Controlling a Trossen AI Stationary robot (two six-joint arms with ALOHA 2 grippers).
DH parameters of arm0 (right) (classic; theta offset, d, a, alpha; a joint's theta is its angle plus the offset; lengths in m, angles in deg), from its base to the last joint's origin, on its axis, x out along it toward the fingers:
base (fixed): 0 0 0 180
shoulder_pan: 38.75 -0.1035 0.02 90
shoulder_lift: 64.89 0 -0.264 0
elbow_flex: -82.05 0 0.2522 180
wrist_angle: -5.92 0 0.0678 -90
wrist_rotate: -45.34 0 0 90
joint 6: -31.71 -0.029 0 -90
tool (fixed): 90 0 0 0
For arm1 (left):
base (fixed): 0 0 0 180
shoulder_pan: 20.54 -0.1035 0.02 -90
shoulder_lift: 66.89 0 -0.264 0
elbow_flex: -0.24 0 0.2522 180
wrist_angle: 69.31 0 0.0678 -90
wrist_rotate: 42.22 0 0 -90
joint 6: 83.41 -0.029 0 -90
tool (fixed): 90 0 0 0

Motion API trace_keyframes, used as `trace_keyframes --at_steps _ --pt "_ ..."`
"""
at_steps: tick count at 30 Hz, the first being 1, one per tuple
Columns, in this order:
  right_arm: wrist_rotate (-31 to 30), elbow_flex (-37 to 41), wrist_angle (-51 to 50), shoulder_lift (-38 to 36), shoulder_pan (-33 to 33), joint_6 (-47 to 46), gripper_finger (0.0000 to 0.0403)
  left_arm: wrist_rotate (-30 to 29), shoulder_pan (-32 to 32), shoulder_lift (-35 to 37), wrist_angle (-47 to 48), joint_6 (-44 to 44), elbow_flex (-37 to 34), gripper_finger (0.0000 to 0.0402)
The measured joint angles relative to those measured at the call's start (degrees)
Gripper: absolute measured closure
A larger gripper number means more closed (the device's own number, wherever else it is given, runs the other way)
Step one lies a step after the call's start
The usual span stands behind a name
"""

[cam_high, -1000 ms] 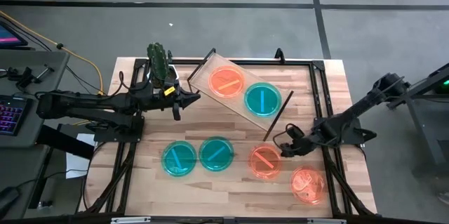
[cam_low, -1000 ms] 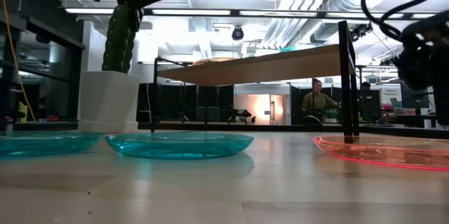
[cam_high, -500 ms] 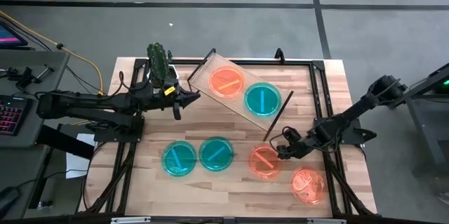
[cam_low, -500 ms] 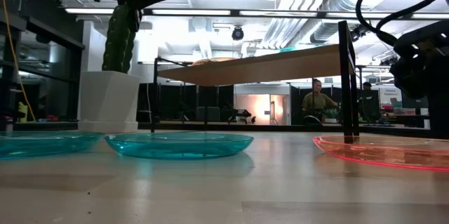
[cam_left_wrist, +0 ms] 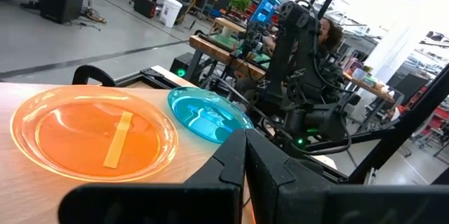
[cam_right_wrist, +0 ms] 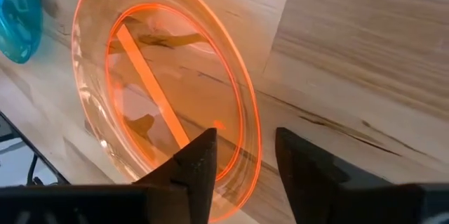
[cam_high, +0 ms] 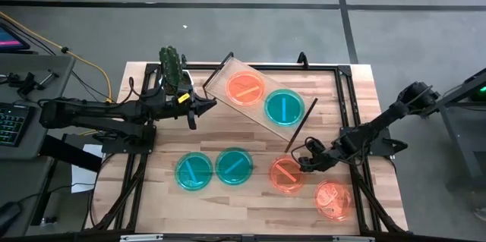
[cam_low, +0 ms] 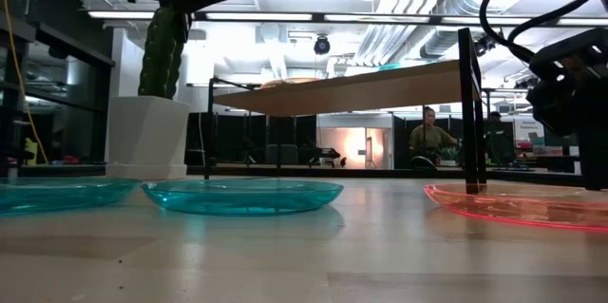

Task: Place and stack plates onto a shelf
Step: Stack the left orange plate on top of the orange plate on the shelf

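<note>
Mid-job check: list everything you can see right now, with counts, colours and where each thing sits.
Shelf: one, light wood on black wire legs, set at an angle at the table's back middle.
Plates on the shelf: two, orange and teal, side by side.
Teal plates on the table: two, front left, and, side by side.
Orange plates on the table: two, front right, and.
Cactus: one, green, in a white pot, back left corner.
Table: one, wood, black frame.
Left hand: shut, hovering beside the shelf's left end.
Right hand: open, straddling the rim of the farther orange plate on the table.
</note>
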Motion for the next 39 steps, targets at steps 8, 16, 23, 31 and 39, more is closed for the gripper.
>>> trace_keyframes --at_steps 8,16,23,31,39 --pt "0.1 -0.1 0.7 2.9 0.0 -0.9 0.0365 0.0 0.0 0.0 0.0 0.0 0.0 0.0401" --pt "2.8 0.2 0.6 -0.7 0.0 3.8 0.0401 0.0 0.0 0.0 0.0 -1.4 0.0 0.0401" --pt "6.3 0.2 3.3 -10.6 0.0 13.0 0.0403 -0.2 0.0 0.0 -0.1 -1.5 0.0 0.0401" --pt "9.9 0.2 12.9 -17.9 0.0 18.8 0.0403 -1.2 0.0 0.0 -0.3 -1.5 0.0 0.0401" --pt "10.5 -2.7 23.1 -18.3 4.0 22.9 0.0403 -1.6 0.0 0.0 -0.8 -1.5 0.0 0.0401"
